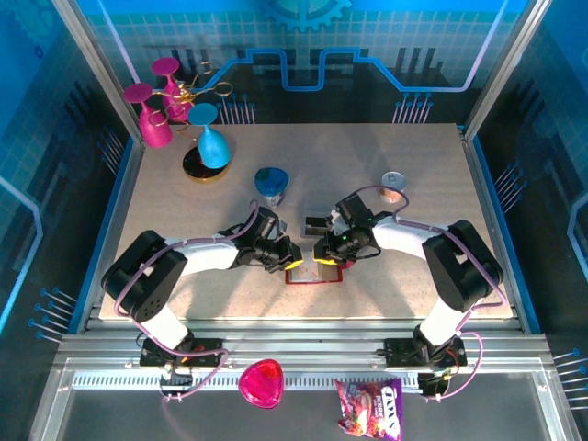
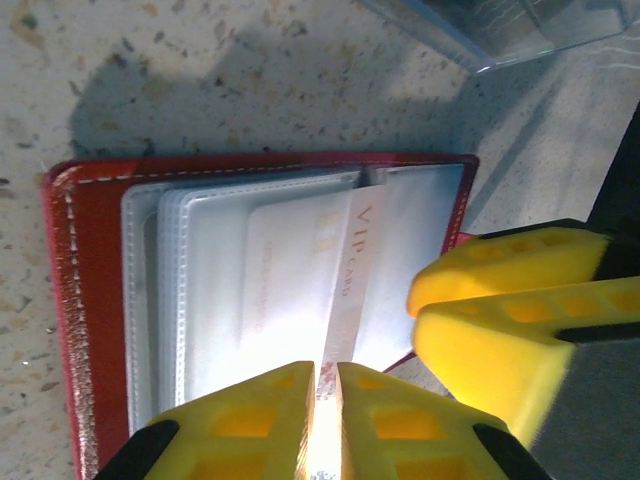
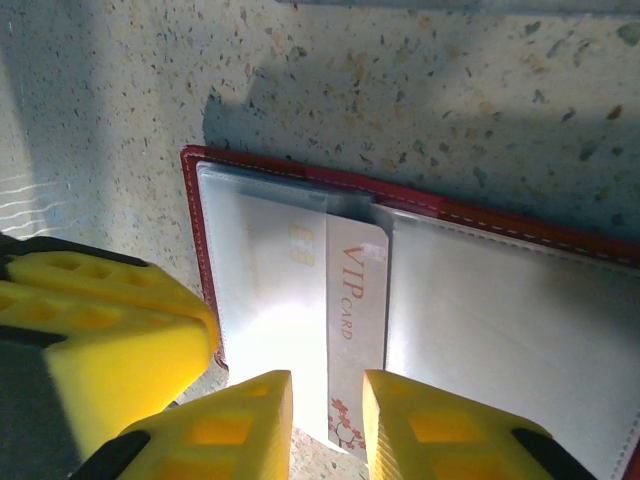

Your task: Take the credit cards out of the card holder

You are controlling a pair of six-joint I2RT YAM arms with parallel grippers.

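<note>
The dark red card holder (image 1: 314, 276) lies open on the table, pale sleeves up (image 2: 200, 300) (image 3: 500, 330). A white credit card printed "VIP CARD" (image 2: 352, 270) (image 3: 352, 300) sticks halfway out of a sleeve, its flowered end past the wallet's edge. My right gripper (image 3: 327, 420) is open, fingers either side of that end. My left gripper (image 2: 327, 400) hovers at the same edge (image 1: 292, 260) with only a thin slit between its fingers and the card's end in that slit. A small dark flat rectangle (image 1: 315, 223) lies just beyond the wallet. No blue card shows.
A clear plastic rectangle (image 2: 510, 30) lies near the wallet. A blue object (image 1: 271, 184) and a small tin (image 1: 393, 189) sit farther back. Pink and blue cones on a stand (image 1: 184, 119) occupy the back left. A pink heart dish (image 1: 261, 383) and a snack bag (image 1: 370, 407) lie in front of the table.
</note>
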